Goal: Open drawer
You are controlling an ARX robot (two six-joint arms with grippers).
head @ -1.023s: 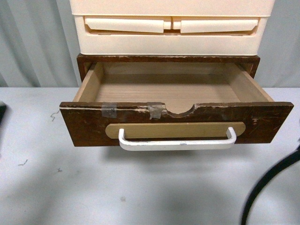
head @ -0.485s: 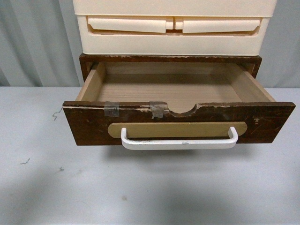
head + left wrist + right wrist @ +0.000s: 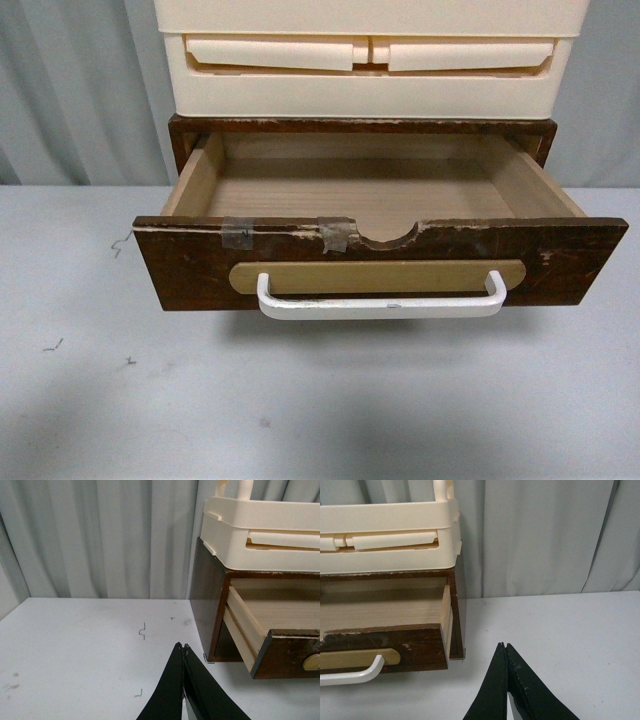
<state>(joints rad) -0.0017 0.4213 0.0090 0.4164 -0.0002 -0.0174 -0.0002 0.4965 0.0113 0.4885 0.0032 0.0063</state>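
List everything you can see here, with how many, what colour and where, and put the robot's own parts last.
drawer: one, dark brown with pale wood inside, pulled out of the cabinet toward the camera
handle: one, white bar, on the drawer's front
cabinet: one, dark brown, on the table against the curtain
plastic drawers: cream, stacked on the cabinet
table: one, light grey, under everything
curtain: grey, behind the table
left gripper: one, black, shut, over the table beside the cabinet
right gripper: one, black, shut, over the table on the cabinet's other side
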